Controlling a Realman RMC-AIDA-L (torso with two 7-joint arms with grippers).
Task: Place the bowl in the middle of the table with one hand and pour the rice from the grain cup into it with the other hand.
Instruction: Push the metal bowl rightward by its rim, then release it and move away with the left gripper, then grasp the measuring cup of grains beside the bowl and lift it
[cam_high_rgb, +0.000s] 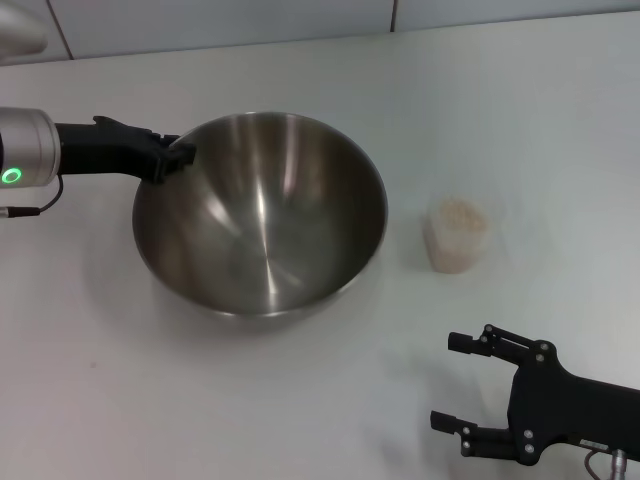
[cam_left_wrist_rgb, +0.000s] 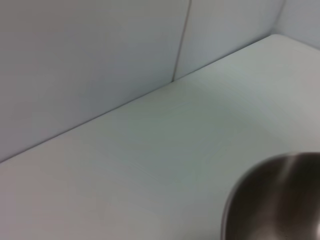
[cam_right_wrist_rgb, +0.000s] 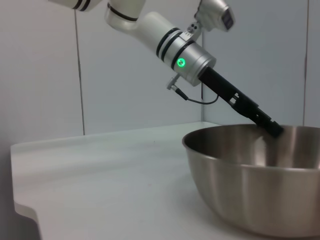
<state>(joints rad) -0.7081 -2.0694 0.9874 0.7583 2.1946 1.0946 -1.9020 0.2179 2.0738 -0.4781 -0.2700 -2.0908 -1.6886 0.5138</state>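
At the bowl (cam_high_rgb: 262, 215)'s far-left rim, the left gripper (cam_high_rgb: 178, 155) seemingly pinches it for positioning; the right gripper (cam_high_rgb: 465, 385) waits open near the grain cup (cam_high_rgb: 456, 235).

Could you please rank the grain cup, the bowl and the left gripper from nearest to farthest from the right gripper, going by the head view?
From the right gripper, low on the robot's right:
1. Grain cup, just beyond it, standing with rice inside.
2. Bowl, mid-table toward the robot's left.
3. Left gripper, at the bowl's far left rim.
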